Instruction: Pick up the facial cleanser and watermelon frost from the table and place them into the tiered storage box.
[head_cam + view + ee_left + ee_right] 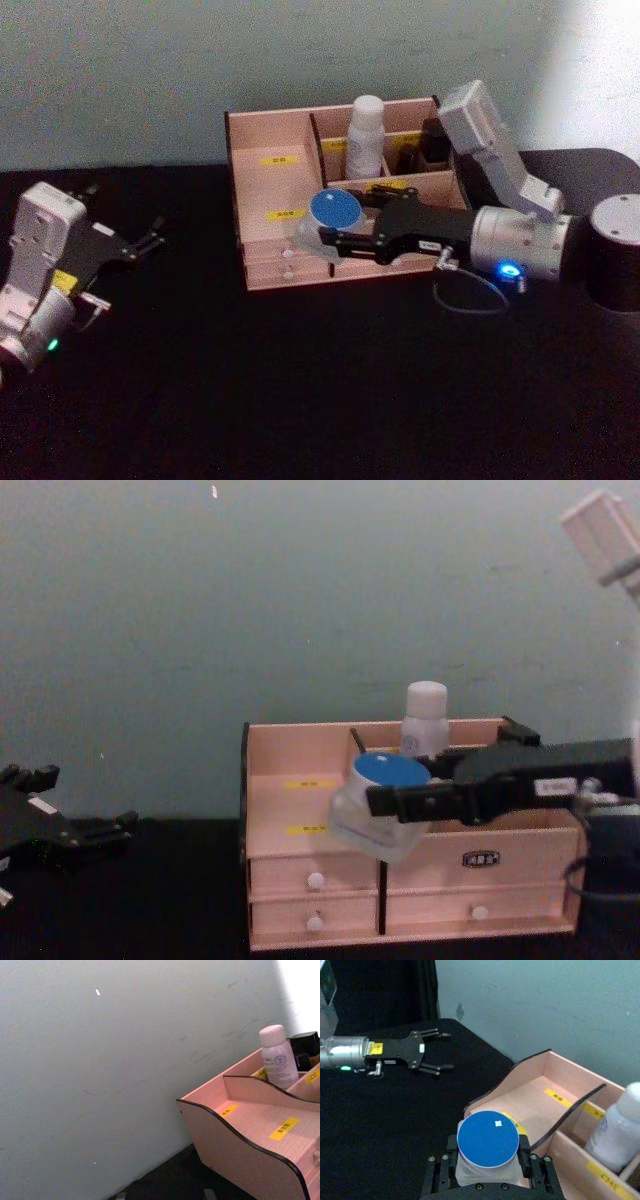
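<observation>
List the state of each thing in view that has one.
Jar: lid on, gripped, over the box's front left compartment.
Right gripper: shut on the jar.
Left gripper: open, empty, over the table left of the box.
Bottle: upright, capped, in a rear compartment.
Box: drawers shut.

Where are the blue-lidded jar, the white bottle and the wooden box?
watermelon frost (488,1138): right wrist view, centre of its blue lid.
facial cleanser (278,1065): left wrist view, middle of its white body.
tiered storage box (430,905): chest view, bare front of a lower drawer.
</observation>
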`<action>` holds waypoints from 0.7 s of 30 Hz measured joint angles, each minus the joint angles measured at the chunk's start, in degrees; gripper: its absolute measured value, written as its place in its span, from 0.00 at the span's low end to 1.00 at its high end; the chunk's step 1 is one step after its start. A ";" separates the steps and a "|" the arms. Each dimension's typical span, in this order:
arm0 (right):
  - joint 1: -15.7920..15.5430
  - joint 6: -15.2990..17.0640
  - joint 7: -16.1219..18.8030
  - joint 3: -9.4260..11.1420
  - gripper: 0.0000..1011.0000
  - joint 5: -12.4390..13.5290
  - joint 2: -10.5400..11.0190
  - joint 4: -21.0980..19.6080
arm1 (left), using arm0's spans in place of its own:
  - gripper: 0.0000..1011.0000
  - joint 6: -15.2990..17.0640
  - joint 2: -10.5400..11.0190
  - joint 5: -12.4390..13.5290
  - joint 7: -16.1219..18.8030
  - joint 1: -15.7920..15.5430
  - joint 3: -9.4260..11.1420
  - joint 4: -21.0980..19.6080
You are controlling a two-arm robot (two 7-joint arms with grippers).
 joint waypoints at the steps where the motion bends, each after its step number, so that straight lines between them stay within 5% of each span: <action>1: 0.40 -0.08 -0.07 -0.24 0.71 -0.17 -0.32 0.43 | 0.99 0.00 0.00 0.00 0.00 0.00 0.00 0.00; 21: 9.93 -2.05 -1.74 -3.44 0.71 -5.03 -9.74 13.62 | 0.99 0.00 0.00 0.00 0.00 0.00 0.00 0.00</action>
